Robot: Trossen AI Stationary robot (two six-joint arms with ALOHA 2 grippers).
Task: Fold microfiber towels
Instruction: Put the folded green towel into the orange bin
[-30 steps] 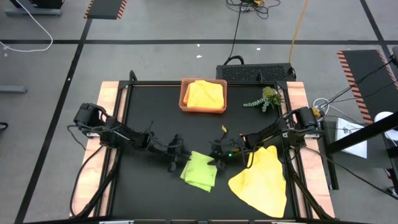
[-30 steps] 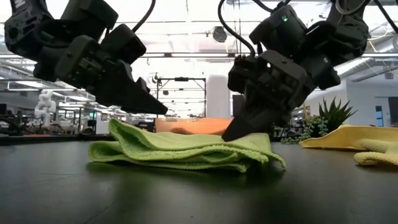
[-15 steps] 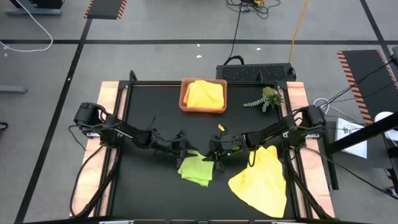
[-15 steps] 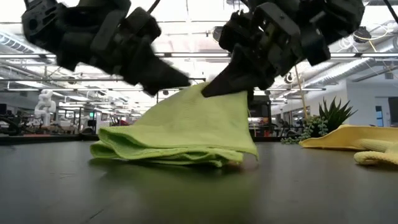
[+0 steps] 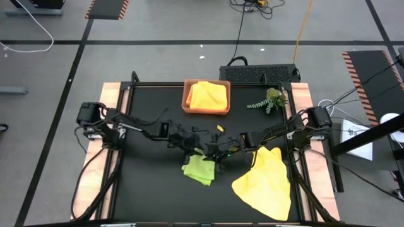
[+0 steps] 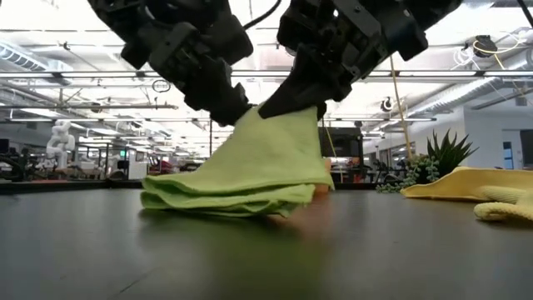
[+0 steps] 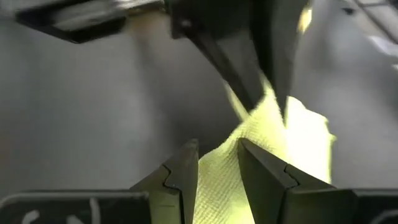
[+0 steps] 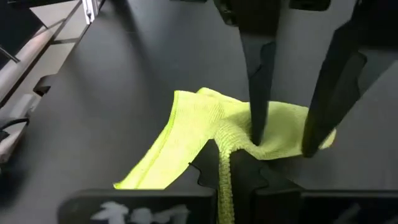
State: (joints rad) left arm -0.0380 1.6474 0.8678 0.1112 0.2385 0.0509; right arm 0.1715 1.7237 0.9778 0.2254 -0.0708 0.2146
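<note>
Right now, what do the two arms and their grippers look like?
Both arms are black and jointed, with loose black cables along them. The left gripper and right gripper each end in two dark, tapering fingers. A small green light glows near the right wrist.

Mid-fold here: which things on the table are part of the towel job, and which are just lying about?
Job:
- lime green towel, pinched and lifted by left gripper and right gripper
- yellow towel, spread on the table
- yellow towel in the tray

Lying about:
- orange-brown tray
- plant sprig
</note>
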